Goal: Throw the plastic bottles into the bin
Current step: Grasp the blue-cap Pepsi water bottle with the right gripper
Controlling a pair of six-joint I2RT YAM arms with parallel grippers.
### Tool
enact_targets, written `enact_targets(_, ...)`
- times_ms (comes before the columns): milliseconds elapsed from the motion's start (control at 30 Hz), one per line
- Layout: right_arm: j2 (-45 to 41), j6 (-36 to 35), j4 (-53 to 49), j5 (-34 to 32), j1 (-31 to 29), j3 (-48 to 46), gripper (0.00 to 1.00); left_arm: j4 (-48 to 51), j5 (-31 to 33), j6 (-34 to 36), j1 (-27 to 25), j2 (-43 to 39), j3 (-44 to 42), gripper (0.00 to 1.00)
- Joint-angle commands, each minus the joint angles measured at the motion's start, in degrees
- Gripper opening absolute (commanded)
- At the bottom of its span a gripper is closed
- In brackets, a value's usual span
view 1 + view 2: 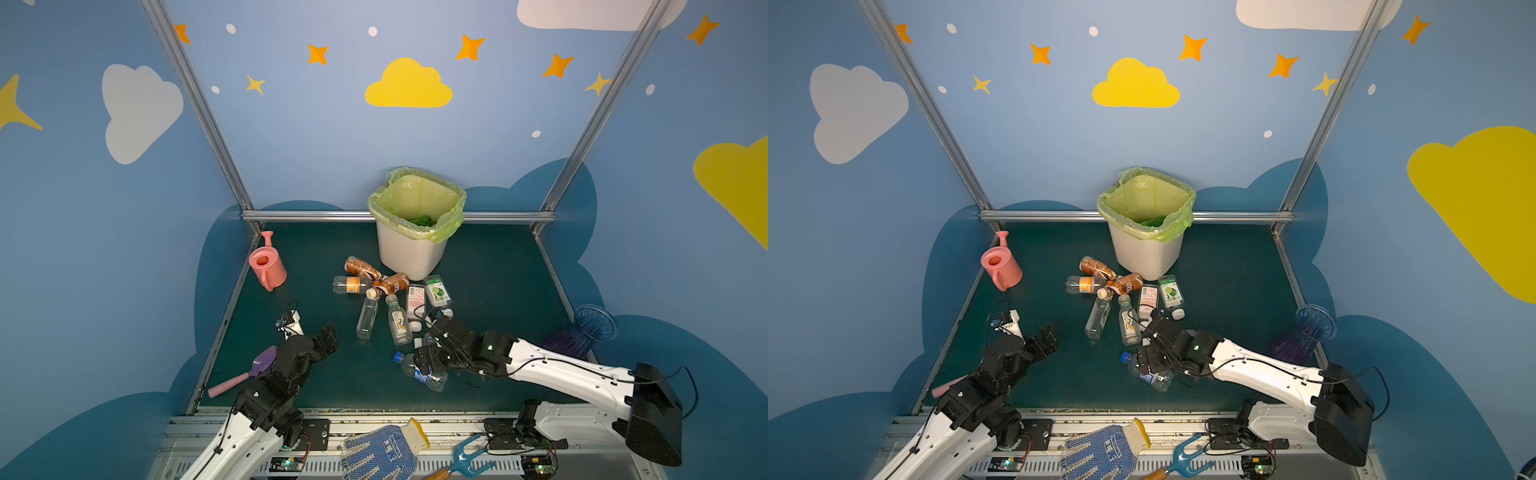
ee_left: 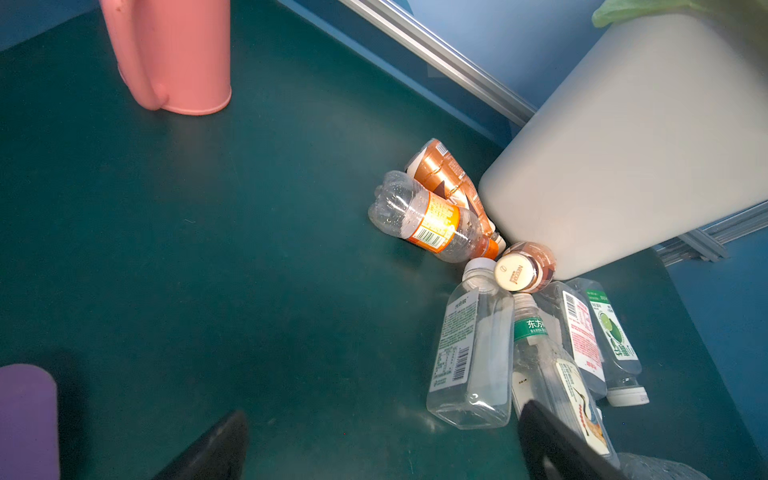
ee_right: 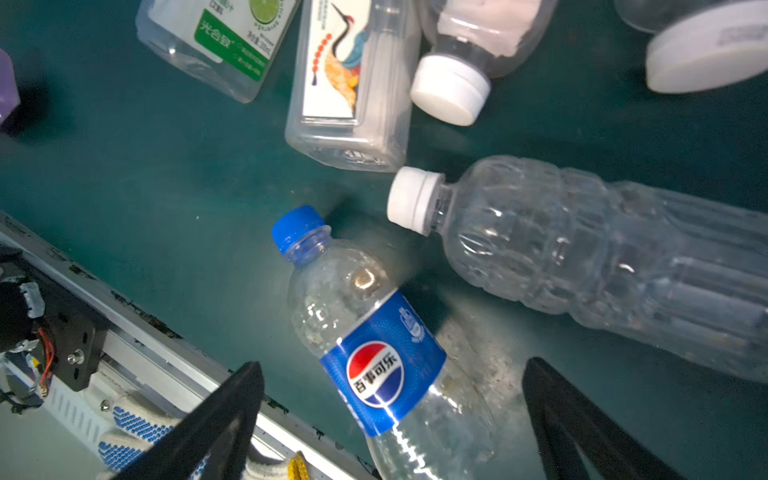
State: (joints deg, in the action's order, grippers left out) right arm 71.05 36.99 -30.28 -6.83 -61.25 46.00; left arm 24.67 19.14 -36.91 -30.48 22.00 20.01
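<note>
Along the back rail (image 1: pixel 324 216) of your green mat (image 1: pixel 490 282) stands the bin (image 1: pixel 409 255), about midway across. The bottles (image 1: pixel 386 299) lie in a heap right in front of it, a brown one touching the foot of its wall. You have bare mat on both sides of that heap: a wide stretch to the left, reaching to the pink watering can (image 1: pixel 268 266) in the far left corner, and another to the right of the bin, running to the side rail where a blue vase (image 1: pixel 592 328) sits at the edge. Near you, the strip between the two arms is bare up to the front rail (image 1: pixel 374 413); a dotted glove (image 1: pixel 382 451) and a blue fork (image 1: pixel 467 457) lie beyond that rail, off the mat. A purple trowel (image 1: pixel 262 361) lies at the near left edge, by your left arm. Your left claw (image 1: pixel 329 337) is spread wide and holds nothing, hanging over bare mat left of the heap. Your right claw (image 3: pixel 392 368) is also spread wide, its two fingers (image 3: pixel 232 399) standing either side of a blue-label bottle (image 1: pixel 422 377) that lies on the mat at the near end of the heap; whether they touch it you cannot tell. A clear white-capped bottle (image 3: pixel 582 249) lies just beside it.
</note>
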Motion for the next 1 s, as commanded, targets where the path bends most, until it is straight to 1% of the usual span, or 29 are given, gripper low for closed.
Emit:
enact_targets(0,3.15,-4.71,-4.81,-1.26,-1.29,2.6,0.97,2.15,0.6,-0.97,0.19,-1.04,0.56,1.0)
enact_targets(200,9.25,-8.65,-8.64,-0.98,-4.05,6.37,0.95,3.29,1.6,-0.83,0.14,-2.44,0.64,1.0)
enact_targets(333,14.19,-10.72,-11.75,-2.13,-5.91,9.73,0.93,3.46,1.93,-0.75,0.16,-2.31,0.74,1.0)
enact_targets(400,16.67,-11.92,-13.2,-2.52,-6.53,11.45,0.92,3.24,1.74,-0.87,0.2,-1.84,0.78,1.0)
enact_targets(533,21.33,-14.04,-15.65,-2.68,-7.45,14.9,0.87,2.59,1.44,-0.85,0.16,-0.73,0.9,1.0)
enact_targets(733,28.36,-16.16,-21.32,-4.81,-8.34,20.15,0.86,2.6,2.04,-0.69,0.16,-0.03,1.3,1.0)
enact_targets(967,33.73,-17.58,-25.55,-5.81,-9.07,23.63,0.71,3.31,2.97,-0.76,0.2,-0.03,1.51,1.0)
